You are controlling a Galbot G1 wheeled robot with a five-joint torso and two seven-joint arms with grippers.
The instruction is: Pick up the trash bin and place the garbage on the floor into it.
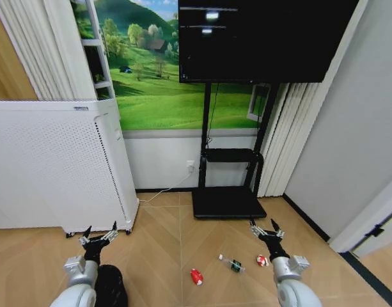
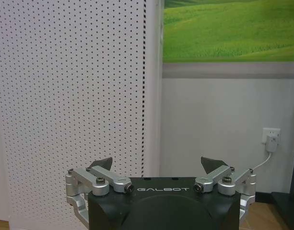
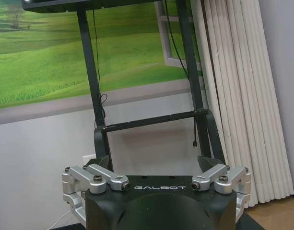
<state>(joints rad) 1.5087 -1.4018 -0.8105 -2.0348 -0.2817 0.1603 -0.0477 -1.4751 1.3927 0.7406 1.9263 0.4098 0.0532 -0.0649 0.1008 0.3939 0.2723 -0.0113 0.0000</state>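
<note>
garbage (image 1: 233, 264) lies on the floor; bin (image 1: 110, 285) unlifted. left end effector (image 1: 98, 238) and right end effector (image 1: 266, 231) hover wide, empty.

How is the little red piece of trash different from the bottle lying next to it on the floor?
The red piece is solid red and stubby, while the bottle is clear with a green label and longer. The red piece lies nearer the robot and more to its left; the bottle lies further out, closer to the right gripper. Both lie on the wooden floor, untouched, outside the trash bin.
</note>
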